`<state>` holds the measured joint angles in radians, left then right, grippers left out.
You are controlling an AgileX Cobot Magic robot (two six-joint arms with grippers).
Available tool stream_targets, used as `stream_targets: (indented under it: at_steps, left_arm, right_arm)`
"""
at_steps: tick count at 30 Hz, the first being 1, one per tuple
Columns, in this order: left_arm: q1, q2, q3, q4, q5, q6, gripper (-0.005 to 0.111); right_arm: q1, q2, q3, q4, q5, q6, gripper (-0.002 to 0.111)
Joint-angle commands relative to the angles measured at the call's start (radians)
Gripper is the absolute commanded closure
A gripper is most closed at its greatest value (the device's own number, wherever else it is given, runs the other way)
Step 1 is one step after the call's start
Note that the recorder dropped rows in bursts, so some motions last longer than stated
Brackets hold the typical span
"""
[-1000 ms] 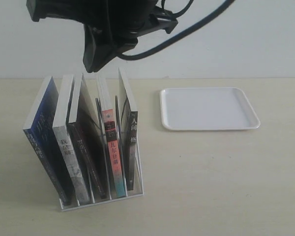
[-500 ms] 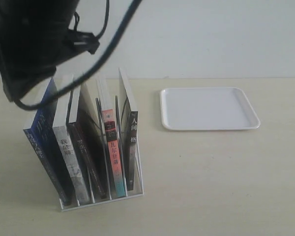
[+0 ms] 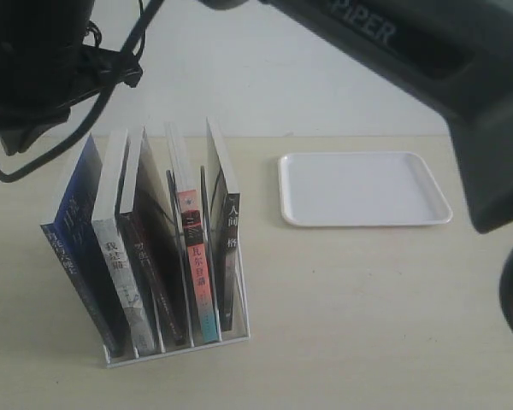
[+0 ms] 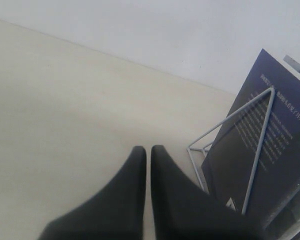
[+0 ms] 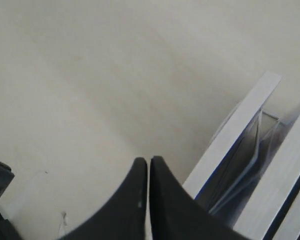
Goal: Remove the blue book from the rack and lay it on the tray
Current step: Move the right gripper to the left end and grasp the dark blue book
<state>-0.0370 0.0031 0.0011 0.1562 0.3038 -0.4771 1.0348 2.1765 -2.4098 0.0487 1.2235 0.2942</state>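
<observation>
Five books, one clear wire rack, one white tray, one pale table

1. A grey-spined paperback, a dark-spined paperback, a pink-and-teal-spined paperback and a black-spined paperback with white characters stand tilted, side by side.
2. A pale beige tabletop lies under them, with a plain white wall behind.

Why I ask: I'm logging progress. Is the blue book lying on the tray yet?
No, the blue book stands in the leftmost slot of the rack, well apart from the tray.
</observation>
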Motion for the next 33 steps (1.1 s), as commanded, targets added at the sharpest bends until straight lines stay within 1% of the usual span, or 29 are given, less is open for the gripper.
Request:
stream_targets:
  at_steps: [1,4,5,14,22,33]
  left_arm:
    - [0.001,-0.003,-0.001,0.0,-0.011,0.001,0.103]
    - [0.001,-0.003,-0.001,0.0,-0.011,0.001,0.103]
    - [0.001,-0.003,-0.001,0.0,-0.011,0.001,0.103]
    - [0.001,-0.003,-0.001,0.0,-0.011,0.001,0.103]
    - [0.001,-0.003,-0.001,0.0,-0.011,0.001,0.103]
    - [0.001,-0.003,-0.001,0.0,-0.011,0.001,0.103]
  right_arm:
    - [-0.006,-0.013,-0.009,-0.009,-0.002,0.034,0.09]
    - [-0.006,-0.013,-0.009,0.002,-0.002,0.073,0.068]
    - [-0.006,-0.013,-0.009,0.009,-0.002,0.078,0.064]
    - [-0.006,-0.013,-0.009,0.019,-0.002,0.156,0.064]
    - [-0.006,-0.013,-0.007,-0.011,-0.002,0.204,0.064]
    - [-0.019,-0.013,0.133,-0.028,-0.002,0.275,0.064]
